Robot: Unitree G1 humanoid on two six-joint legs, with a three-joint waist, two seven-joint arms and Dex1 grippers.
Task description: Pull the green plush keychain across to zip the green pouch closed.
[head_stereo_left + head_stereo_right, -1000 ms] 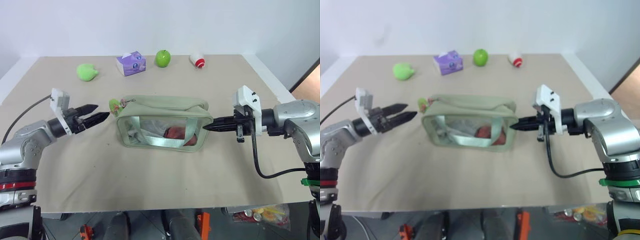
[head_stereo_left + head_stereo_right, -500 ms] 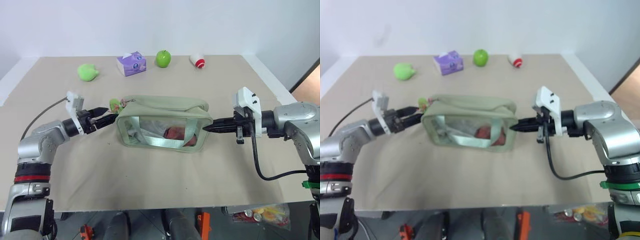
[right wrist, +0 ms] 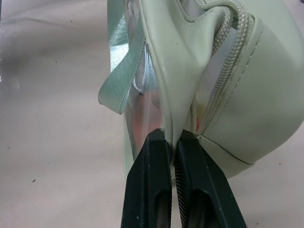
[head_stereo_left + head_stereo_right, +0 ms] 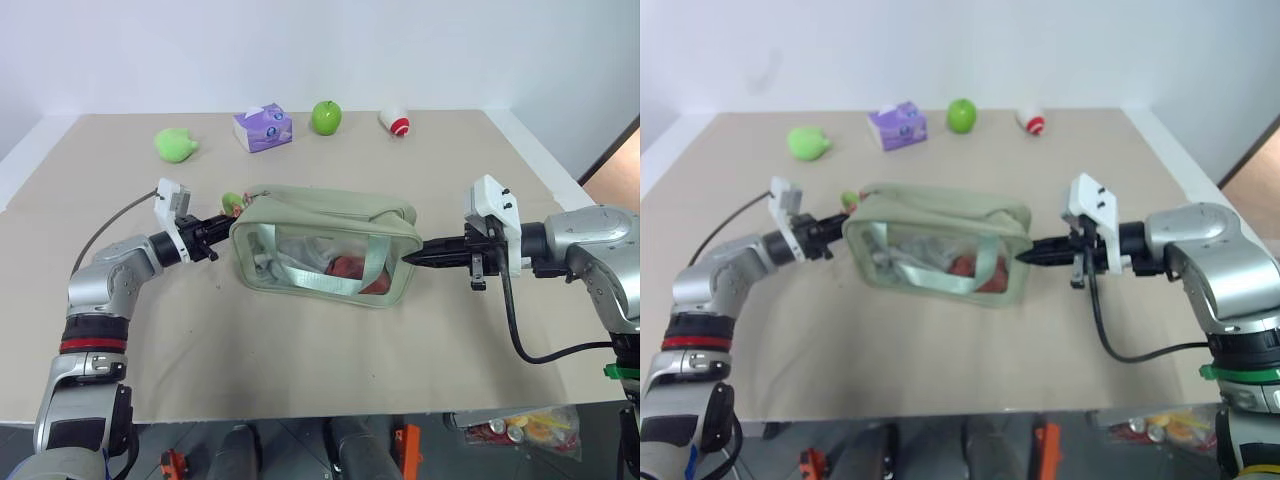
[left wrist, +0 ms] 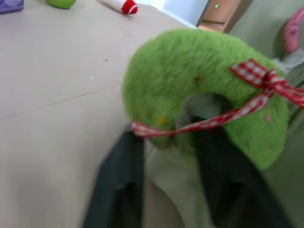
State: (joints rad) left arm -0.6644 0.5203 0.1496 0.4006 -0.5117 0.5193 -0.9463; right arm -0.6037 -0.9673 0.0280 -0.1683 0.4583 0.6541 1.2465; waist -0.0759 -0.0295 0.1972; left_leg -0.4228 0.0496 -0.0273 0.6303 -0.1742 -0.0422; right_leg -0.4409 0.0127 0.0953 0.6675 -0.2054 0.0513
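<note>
Your right gripper (image 3: 172, 142) was clamped on the green pouch (image 4: 325, 245)'s right end; your left gripper (image 5: 166, 156) straddled the green plush keychain (image 5: 204, 90), whether pinched I couldn't tell; grip firmly, then pull steadily right.

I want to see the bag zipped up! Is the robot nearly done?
Not yet. Done so far: the right gripper is shut on the end of the green pouch, holding it steady. Happening now: the left gripper is at the green plush keychain, its fingers on either side; a firm grip isn't clear. Still to do: pull the keychain across, since the zipper near the right gripper still gapes open.
</note>
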